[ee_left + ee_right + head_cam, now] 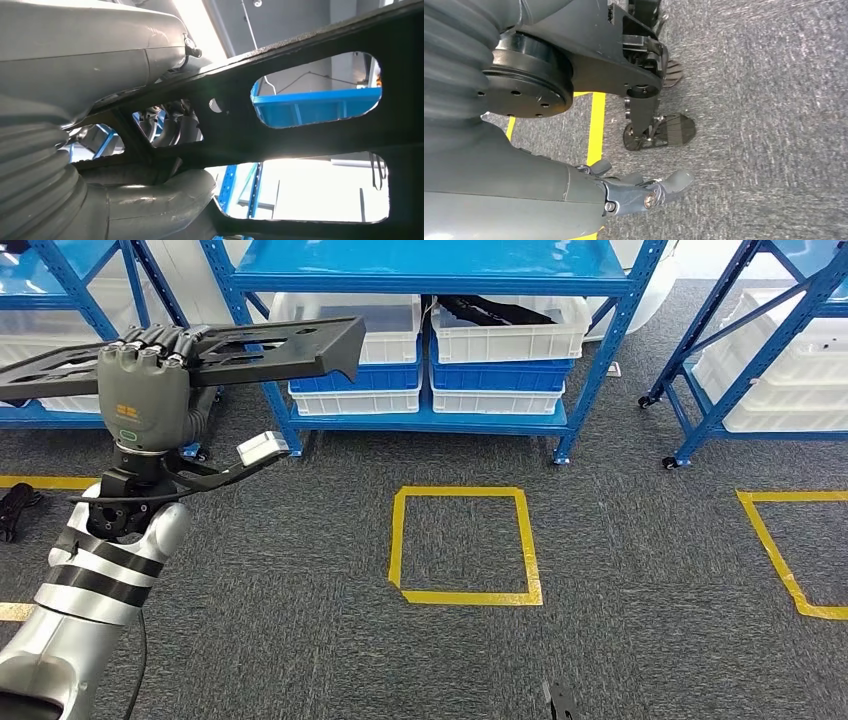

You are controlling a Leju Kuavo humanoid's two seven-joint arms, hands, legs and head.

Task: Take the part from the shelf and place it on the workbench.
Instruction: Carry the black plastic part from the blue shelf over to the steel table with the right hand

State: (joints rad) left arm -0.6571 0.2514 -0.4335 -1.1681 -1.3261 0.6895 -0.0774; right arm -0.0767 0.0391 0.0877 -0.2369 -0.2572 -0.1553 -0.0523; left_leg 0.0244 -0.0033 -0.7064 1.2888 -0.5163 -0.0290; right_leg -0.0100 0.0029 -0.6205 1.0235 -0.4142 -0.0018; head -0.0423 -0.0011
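The blue shelf rack (440,280) stands across the far side of the grey carpet (620,640), with white bins (505,340) over blue bins (505,375) on its lowest level. A second blue rack (745,350) stands to its right, also carrying white bins. In front of the blue shelf rack, a yellow tape square (465,545) is marked on the carpet.

The part (250,350), a flat black plate with large cut-outs, is off the rack and held roughly level in the air, in front of the rack's left post. The left hand (150,390) grips it, fingers curled over its near edge.

The right hand (634,192) hangs over the carpet beside a yellow tape line (595,125), fingers loosely extended and holding nothing.
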